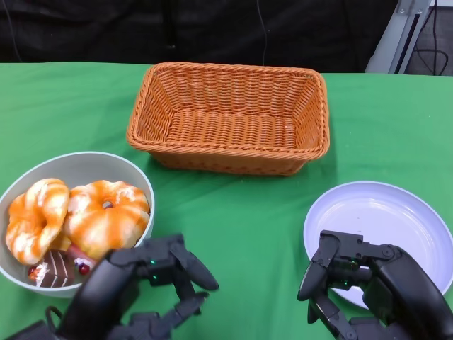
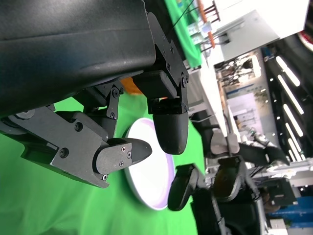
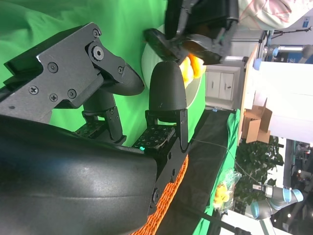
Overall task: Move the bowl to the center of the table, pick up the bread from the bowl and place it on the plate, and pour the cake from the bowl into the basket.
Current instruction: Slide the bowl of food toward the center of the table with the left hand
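Note:
A pale grey bowl (image 1: 134, 177) sits at the table's left front, holding two orange glazed bread rings (image 1: 106, 216) and small cake pieces (image 1: 58, 268). My left hand (image 1: 145, 283) hovers just right of and in front of the bowl, fingers apart, holding nothing. An empty white plate (image 1: 382, 216) lies at the right front; my right hand (image 1: 361, 280) hangs over its near edge, fingers nearly closed and empty. The right wrist view shows the bowl's rim (image 3: 147, 56) and bread (image 3: 195, 66) beyond my left hand. The plate (image 2: 149, 171) appears in the left wrist view.
An empty orange wicker basket (image 1: 230, 117) stands at the middle back of the green table (image 1: 233, 212). Black cloth hangs behind the table's far edge. Bare green cloth lies between the bowl and the plate.

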`<action>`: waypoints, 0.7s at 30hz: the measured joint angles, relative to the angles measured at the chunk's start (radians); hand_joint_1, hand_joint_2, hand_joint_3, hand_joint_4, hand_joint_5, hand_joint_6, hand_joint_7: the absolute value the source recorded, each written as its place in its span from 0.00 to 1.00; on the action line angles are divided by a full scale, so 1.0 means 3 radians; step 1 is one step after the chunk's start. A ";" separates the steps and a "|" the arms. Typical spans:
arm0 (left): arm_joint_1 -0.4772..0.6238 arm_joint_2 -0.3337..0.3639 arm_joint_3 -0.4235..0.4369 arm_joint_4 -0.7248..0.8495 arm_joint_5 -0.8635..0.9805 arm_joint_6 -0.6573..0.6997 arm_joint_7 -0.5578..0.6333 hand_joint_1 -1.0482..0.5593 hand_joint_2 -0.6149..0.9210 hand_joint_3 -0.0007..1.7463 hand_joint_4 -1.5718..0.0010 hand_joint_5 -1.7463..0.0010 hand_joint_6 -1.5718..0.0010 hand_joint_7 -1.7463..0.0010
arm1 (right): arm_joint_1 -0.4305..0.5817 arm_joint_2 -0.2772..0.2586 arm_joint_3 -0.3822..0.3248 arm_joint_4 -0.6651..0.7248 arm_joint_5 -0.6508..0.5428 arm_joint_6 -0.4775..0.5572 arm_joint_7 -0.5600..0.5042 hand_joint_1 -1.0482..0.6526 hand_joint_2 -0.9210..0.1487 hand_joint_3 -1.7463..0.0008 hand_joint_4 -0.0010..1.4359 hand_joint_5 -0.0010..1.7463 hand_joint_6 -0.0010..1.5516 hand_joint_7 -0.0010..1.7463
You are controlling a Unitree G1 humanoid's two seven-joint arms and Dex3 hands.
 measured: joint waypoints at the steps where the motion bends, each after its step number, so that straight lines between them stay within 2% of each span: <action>1: -0.0045 0.0006 0.0059 -0.0034 -0.0024 -0.0002 0.0007 0.50 0.96 0.19 0.52 0.40 0.47 0.69 | 0.0000 0.0000 0.0000 0.0003 0.0000 0.0000 0.0000 0.57 0.34 0.37 0.53 0.89 0.50 0.75; 2: -0.0081 0.0010 0.0118 -0.0075 -0.0043 -0.0005 0.0030 0.46 0.98 0.13 0.53 0.47 0.45 0.78 | 0.0000 0.0003 0.0000 0.0004 0.0001 0.0000 0.0000 0.57 0.34 0.37 0.52 0.89 0.50 0.74; 4: -0.0188 0.0017 0.0244 -0.0125 -0.0097 -0.0008 0.0077 0.41 1.00 0.09 0.53 0.57 0.43 0.89 | -0.0001 0.0010 0.0001 0.0007 0.0000 0.0000 0.0000 0.57 0.33 0.37 0.52 0.89 0.50 0.74; 7: -0.0372 0.0039 0.0464 -0.0183 -0.0199 0.0035 0.0190 0.34 1.00 0.08 0.50 0.72 0.44 0.97 | 0.0000 0.0016 0.0001 0.0023 -0.0017 -0.0013 0.0000 0.57 0.33 0.37 0.52 0.89 0.50 0.74; 10: -0.0505 0.0067 0.0636 -0.0217 -0.0279 0.0100 0.0260 0.30 1.00 0.08 0.48 0.84 0.45 0.99 | 0.0000 0.0019 0.0001 0.0047 -0.0024 -0.0034 0.0000 0.57 0.33 0.38 0.52 0.89 0.50 0.74; 14: -0.0689 0.0169 0.0936 -0.0217 -0.0498 0.0226 0.0326 0.29 1.00 0.09 0.47 0.89 0.46 1.00 | -0.0001 0.0022 0.0001 0.0062 -0.0030 -0.0036 -0.0002 0.57 0.33 0.38 0.52 0.89 0.50 0.74; 18: -0.0809 0.0244 0.1100 -0.0137 -0.0647 0.0250 0.0322 0.27 1.00 0.10 0.49 0.92 0.49 1.00 | -0.0005 0.0027 0.0003 0.0073 -0.0038 -0.0039 -0.0005 0.57 0.32 0.38 0.52 0.89 0.50 0.74; 21: -0.0905 0.0351 0.1244 0.0072 -0.0534 0.0287 0.0388 0.22 1.00 0.14 0.53 0.96 0.54 1.00 | -0.0016 0.0043 0.0006 0.0086 -0.0038 -0.0052 -0.0005 0.57 0.32 0.38 0.53 0.90 0.50 0.74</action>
